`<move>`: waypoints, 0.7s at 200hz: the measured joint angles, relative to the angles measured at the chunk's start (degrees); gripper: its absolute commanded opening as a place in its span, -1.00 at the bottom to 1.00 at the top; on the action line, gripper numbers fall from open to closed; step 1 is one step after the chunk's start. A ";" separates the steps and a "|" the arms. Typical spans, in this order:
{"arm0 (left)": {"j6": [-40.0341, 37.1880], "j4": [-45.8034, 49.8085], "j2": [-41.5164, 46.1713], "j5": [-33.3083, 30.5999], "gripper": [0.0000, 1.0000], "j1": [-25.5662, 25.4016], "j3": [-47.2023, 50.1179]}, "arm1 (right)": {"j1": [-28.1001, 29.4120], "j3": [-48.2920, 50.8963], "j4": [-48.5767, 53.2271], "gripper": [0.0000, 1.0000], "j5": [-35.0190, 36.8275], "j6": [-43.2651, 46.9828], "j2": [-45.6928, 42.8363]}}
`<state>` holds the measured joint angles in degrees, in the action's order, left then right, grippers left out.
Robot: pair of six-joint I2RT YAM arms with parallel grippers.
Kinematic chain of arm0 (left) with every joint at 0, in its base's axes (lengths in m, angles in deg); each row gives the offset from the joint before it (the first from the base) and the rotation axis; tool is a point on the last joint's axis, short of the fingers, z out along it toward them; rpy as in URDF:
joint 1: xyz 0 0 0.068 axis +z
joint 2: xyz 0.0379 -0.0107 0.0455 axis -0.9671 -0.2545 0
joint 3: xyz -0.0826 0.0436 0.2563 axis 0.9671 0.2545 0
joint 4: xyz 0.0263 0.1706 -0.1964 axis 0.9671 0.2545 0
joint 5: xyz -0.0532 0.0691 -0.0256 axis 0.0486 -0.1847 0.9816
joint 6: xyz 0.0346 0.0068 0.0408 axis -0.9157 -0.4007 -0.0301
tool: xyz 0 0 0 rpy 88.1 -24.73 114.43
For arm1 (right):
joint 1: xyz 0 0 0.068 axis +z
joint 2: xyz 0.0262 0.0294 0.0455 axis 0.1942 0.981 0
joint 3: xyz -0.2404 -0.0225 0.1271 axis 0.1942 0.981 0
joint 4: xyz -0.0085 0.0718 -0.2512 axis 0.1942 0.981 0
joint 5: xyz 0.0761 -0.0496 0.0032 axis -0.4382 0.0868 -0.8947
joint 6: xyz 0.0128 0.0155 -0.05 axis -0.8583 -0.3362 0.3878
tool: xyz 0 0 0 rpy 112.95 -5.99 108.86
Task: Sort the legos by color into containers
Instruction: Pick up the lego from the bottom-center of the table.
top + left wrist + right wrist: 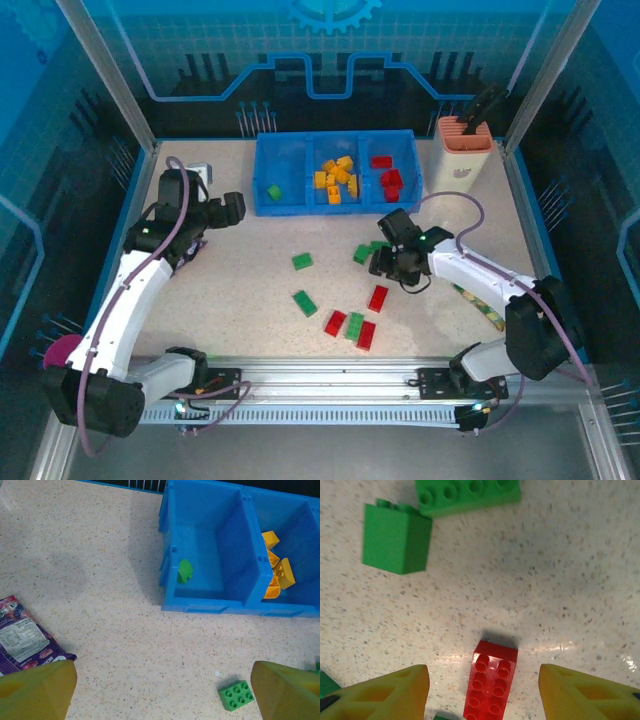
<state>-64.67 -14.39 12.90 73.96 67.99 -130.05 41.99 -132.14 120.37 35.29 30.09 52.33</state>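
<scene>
From above, saw the containers [335, 205] at the far edge of the worktop [250, 290]: one green lego [274, 191] in the left one, yellow legos [337, 178] in the middle, red legos [388, 178] in the right. Found loose green and red legos [350, 327] scattered nearer the arms. On the left wrist, found the left claw [162, 687] wide open and empty above the worktop, a green brick [236, 695] near one finger. On the right wrist, found the right claw [482, 690] open, still above and short of a red brick [491, 680] without touching it, green bricks [395, 537] lying beyond
</scene>
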 measured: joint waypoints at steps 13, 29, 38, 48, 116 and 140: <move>0.00 0.00 0.15 0.04 0.83 0.00 0.00 | 0.37 0.57 0.07 0.22 -0.02 -1.55 0.00; 0.00 -0.02 0.46 0.11 0.83 0.00 0.00 | 0.96 0.61 0.02 0.23 -0.07 -2.69 0.00; 0.02 -0.04 0.66 0.28 0.83 0.00 0.00 | 1.25 0.61 0.02 0.23 -0.09 -3.13 0.00; 0.02 -0.04 0.96 0.46 0.83 0.00 0.00 | 1.55 0.66 0.00 0.23 -0.20 -3.54 0.02; 0.07 -0.90 1.92 0.85 0.84 0.00 0.83 | 4.37 0.66 -0.83 0.20 -1.33 -4.11 6.51; 0.07 -1.20 1.95 0.85 0.84 0.00 1.07 | 5.20 0.66 -0.83 0.18 -1.29 -4.11 8.33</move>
<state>-64.61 -15.59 14.85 74.81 67.99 -128.98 47.19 -131.49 119.54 34.00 25.98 60.66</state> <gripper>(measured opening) 0.921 0.599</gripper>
